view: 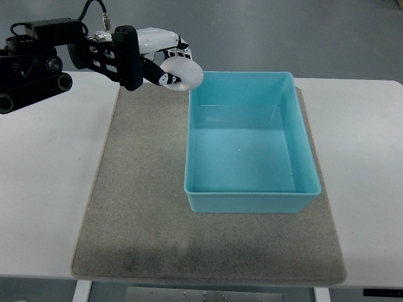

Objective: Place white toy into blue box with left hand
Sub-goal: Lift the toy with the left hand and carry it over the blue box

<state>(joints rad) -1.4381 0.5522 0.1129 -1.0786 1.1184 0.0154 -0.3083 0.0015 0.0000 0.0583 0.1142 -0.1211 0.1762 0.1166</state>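
My left hand (165,60) comes in from the upper left and is shut on a white rounded toy (186,75). It holds the toy in the air just beyond the far left corner of the blue box (194,151). The box is an open light blue rectangular bin standing on a grey mat, and its inside is bare. The toy overlaps the box's far left corner in the top view. The right arm does not show.
The grey mat (138,207) covers the middle of a white table (44,189). The black left forearm (38,63) stretches over the table's far left. Grey floor lies beyond the table's far edge.
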